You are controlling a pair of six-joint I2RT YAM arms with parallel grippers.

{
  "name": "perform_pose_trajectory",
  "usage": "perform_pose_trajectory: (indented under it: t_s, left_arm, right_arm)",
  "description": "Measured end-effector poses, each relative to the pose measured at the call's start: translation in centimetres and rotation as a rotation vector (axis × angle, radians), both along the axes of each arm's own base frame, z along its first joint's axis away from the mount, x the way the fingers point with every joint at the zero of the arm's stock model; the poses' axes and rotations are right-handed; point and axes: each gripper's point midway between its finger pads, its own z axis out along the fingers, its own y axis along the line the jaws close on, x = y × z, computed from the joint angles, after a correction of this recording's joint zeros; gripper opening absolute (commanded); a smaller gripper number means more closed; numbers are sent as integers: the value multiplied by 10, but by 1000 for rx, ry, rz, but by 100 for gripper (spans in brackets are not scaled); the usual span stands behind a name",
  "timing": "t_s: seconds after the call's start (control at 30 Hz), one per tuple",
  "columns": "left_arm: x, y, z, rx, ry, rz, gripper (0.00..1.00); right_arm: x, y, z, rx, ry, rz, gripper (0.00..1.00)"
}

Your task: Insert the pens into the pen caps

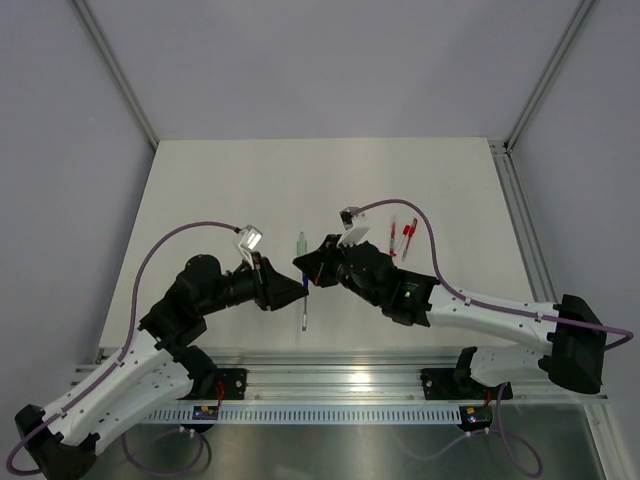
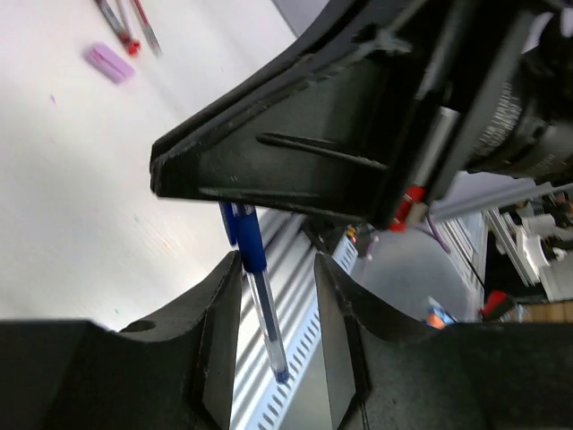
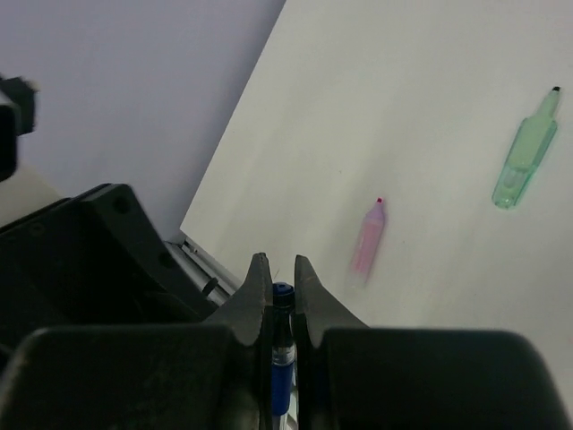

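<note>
1. My right gripper [image 3: 275, 269] is clamped narrow on a blue pen [image 2: 260, 291], with both fingers pressed flat against its sides (in my right wrist view the pen's blue end pokes just past the fingertips).
2. My left gripper [image 2: 277, 265] stands parted around the same pen. The clear barrel runs down between its fingers, close against one and with a plain gap to the other, so that side squeezes nothing.
3. The two grippers meet nose to nose over the table [image 1: 200, 200], near the middle of its near edge. The pen slants from there toward that edge. I cannot tell whether its lower end touches the surface.
4. A pale green marker [image 1: 299, 241] lies flat on the table just beyond the grippers, toward the middle, apart from both.
5. A pale pink marker [image 3: 367, 242] lies flat near the green one, not touching it.
6. A few red pens [image 1: 403, 238] lie side by side further toward the right edge, beyond my right arm and well apart from the markers.
</note>
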Motion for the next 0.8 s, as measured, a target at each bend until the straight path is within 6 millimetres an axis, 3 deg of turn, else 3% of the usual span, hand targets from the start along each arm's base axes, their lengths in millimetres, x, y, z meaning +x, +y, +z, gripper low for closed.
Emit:
perform_pose_trajectory:
  t_s: [0.1,0.23,0.37,0.6,0.8]
  left_arm:
    - [6,3,7,-38,-60,35,39]
    - [-2,12,18,-83,-135,43,53]
    - [-5,27,12,-64,-162,92,56]
    - [15,59,-30,80,-97,306,60]
    - [34,86,-75,216,-8,494,64]
  right_arm:
    - [22,-16,-15,-37,53,-18,0]
    - [53,-37,-35,-77,107,-63,0]
    - [87,-55,-62,-144,156,-105,0]
    - [153,-91,-130,-389,248,-195,0]
    - [189,-100,-171,-575,273,-217,1]
